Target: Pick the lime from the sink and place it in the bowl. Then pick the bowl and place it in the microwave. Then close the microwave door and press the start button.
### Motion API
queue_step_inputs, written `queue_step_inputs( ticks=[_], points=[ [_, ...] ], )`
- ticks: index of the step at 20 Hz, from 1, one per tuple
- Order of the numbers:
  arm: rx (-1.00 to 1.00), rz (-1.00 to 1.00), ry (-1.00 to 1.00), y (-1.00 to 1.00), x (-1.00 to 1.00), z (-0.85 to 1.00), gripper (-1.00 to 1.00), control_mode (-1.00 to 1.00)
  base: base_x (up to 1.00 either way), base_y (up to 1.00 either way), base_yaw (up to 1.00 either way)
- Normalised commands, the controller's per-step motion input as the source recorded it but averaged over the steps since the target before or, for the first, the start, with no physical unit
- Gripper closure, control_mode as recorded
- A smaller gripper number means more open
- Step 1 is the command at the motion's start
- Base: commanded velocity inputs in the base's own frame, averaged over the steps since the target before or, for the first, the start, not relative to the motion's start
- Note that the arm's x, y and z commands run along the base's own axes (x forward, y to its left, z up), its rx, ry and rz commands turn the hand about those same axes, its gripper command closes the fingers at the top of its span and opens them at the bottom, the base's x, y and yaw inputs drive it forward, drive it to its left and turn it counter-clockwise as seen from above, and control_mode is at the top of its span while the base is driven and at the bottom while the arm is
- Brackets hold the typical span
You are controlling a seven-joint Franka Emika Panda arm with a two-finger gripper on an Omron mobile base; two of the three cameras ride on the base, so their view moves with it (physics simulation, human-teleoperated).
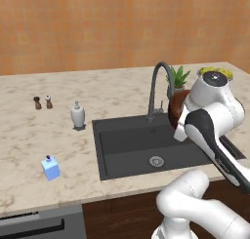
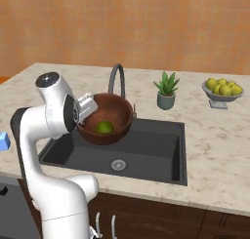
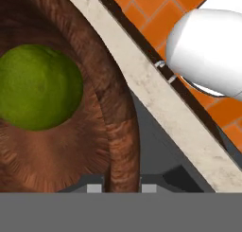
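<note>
- While the gripper is pinching the rim of the wooden bowl, one finger inside the wall and one outside, you are carrying it at centre left of the right base view, above the sink.
- You are hauling a stiff, thick-walled bowl held at one edge only, so it is probably pulling downward on its free side.
- The lime is sitting loose on the bowl's floor, likely rolling if you are tilting.
- You are gripping the sensible place: the rim wall.
</note>
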Motion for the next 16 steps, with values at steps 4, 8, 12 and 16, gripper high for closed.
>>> queue_step_inputs(
  ticks=[4,8,12,16],
  points=[
    [-0.07,0.38,0.0,0.02,-0.09,0.49,1.0,-1.0,0.0,0.0,0.0],
    [-0.3,0.22,0.02,0.27,-0.02,0.36,1.0,-1.0,0.0,0.0,0.0],
    [-0.14,0.04,0.0,0.19,-0.04,0.3,1.0,-1.0,0.0,0.0,0.0],
    [-0.08,0.15,0.05,0.13,-0.11,0.29,1.0,-1.0,0.0,0.0,0.0]
  ],
)
